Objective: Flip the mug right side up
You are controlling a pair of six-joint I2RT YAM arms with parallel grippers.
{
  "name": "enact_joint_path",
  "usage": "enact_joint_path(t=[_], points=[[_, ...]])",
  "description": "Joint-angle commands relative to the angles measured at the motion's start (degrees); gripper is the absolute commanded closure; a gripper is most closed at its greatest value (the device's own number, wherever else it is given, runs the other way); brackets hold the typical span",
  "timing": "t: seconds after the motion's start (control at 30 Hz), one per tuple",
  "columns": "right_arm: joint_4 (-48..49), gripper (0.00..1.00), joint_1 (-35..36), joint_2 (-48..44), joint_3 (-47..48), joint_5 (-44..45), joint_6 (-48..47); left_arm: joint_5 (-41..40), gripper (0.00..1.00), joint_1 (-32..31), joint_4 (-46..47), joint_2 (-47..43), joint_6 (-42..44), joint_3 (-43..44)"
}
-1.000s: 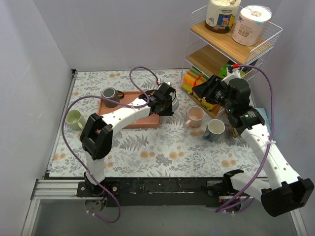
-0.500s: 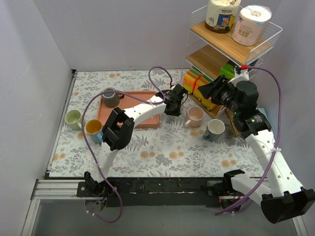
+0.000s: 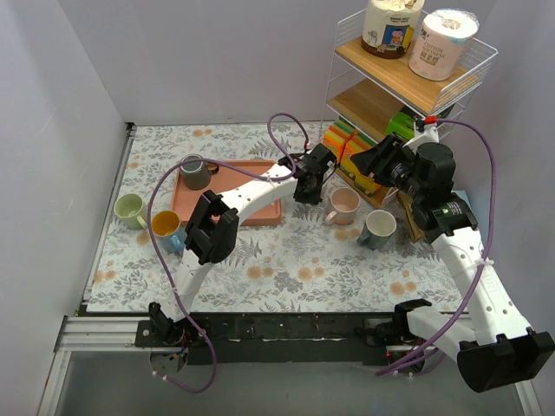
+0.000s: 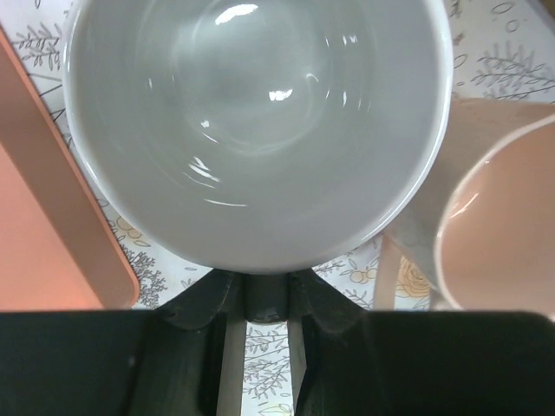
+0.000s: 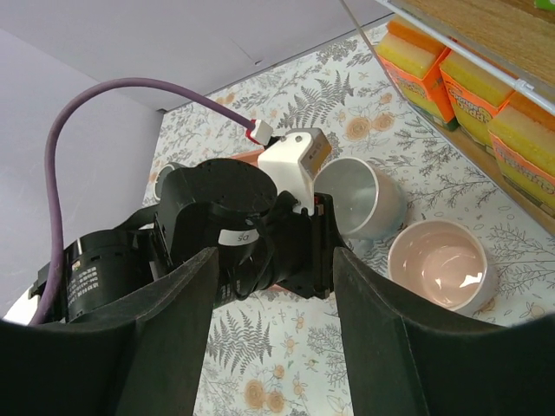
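The light grey mug [image 4: 260,130] fills the left wrist view, its open mouth facing the camera. In the right wrist view the mug [image 5: 360,198] is tilted, mouth up and toward the left arm, just left of a pink mug [image 5: 440,264]. My left gripper [image 4: 264,293] is shut on the mug at its near side, and in the top view the left gripper [image 3: 312,178] hides the mug. My right gripper [image 5: 273,260] is open and empty, held above the table near the shelf [image 3: 371,160].
The pink mug [image 3: 344,204] and a blue-grey mug [image 3: 379,228] stand upright right of the left gripper. A salmon tray [image 3: 234,186] holds a dark grey mug [image 3: 194,171]. A green mug [image 3: 130,208] and an orange-lined mug [image 3: 165,224] stand at the left. A wire shelf [image 3: 408,82] is at the back right.
My left arm has come down between the tray's end and the pink mug, carrying the grey mug. The right gripper has shifted slightly right.
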Motion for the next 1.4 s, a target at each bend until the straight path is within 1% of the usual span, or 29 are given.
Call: enact_joint_path(t=[0.0,0.2,0.37,0.43,0.57,0.6,0.63,0.67,0.7,0.73,0.8,0.83,0.87,0.93,0.97,1.07,1.17,1.2,1.27,1.3,1.37], points=[[1.91,0.37,-0.68,-0.08,-0.23,-1.31,-0.71,0.71,0.86,-0.18,-0.16,-0.93,-0.22,5.54],[2.17,0.37,-1.38,-0.17,-0.67,-2.01,-0.45,0.98,0.88,-0.18,-0.60,0.04,-1.10,4.58],[2.35,0.37,-1.73,-0.61,-1.28,-2.28,-0.01,0.63,0.88,-0.26,1.95,-0.49,-0.66,1.59],[2.44,0.37,-1.91,-0.78,-1.37,-2.37,0.08,0.72,0.86,-0.26,2.12,-0.23,-0.48,1.33],[2.35,0.37,-2.00,-1.05,-1.46,-2.37,0.08,1.42,0.80,-0.26,2.65,-0.31,-0.39,0.27],[2.26,0.37,-2.08,-1.13,-1.46,-2.28,0.17,1.86,0.76,-0.26,2.74,-0.49,-0.39,-0.08],[2.17,0.37,-2.08,-1.14,-1.46,-2.37,0.17,1.95,0.60,-0.26,3.09,-0.66,-0.31,-0.25],[2.17,0.37,-2.17,-1.22,-1.46,-2.37,0.17,1.95,0.53,-0.26,3.26,-0.75,-0.31,-0.52],[2.26,0.37,-2.08,-1.14,-1.46,-2.45,0.17,2.12,0.49,-0.26,3.44,-1.01,-0.22,-0.78],[2.17,0.37,-2.17,-1.14,-1.46,-2.54,0.17,2.30,0.40,-0.26,3.61,-1.10,-0.13,-0.96],[2.17,0.37,-2.17,-1.05,-1.46,-2.81,0.26,2.39,0.29,-0.26,3.53,-1.28,-0.04,-0.87],[2.17,0.37,-2.17,-0.96,-1.46,-2.81,0.34,2.13,0.24,-0.26,3.18,-1.63,-0.04,-0.78],[2.26,0.37,-2.17,-0.96,-1.46,-2.98,0.26,1.78,0.17,-0.26,3.00,-1.98,-0.04,-0.70],[2.35,0.37,-2.26,-0.96,-1.46,-2.98,0.52,0.72,0.10,-0.26,2.91,-3.21,-0.04,-0.96],[2.35,0.37,-2.26,-0.96,-1.46,-2.98,0.43,-0.33,0.02,-0.26,2.74,-4.78,-0.04,-0.87],[2.52,0.37,-2.26,-1.05,-1.55,-3.16,0.78,-3.05,0.02,-0.09,2.39,-8.82,-0.04,-0.52],[2.70,0.37,-2.35,-1.14,-1.81,-3.33,0.96,-3.76,0.02,1.49,2.74,-12.43,-1.44,-0.87],[2.79,0.37,-2.35,-1.22,-1.90,-3.33,0.96,-3.42,0.02,3.06,3.09,-14.97,-2.75,-1.74],[2.70,0.37,-2.35,-1.49,-1.99,-3.33,0.96,-3.06,0.02,5.17,3.88,-17.35,-4.95,-2.89],[2.79,0.37,-2.43,-1.57,-2.16,-3.33,0.96,-2.89,0.02,7.71,3.97,-19.54,-6.09,-4.37],[2.70,0.36,-2.52,-1.75,-2.43,-3.33,0.96,-2.71,0.02,10.53,4.14,-21.31,-9.61,-5.96]])
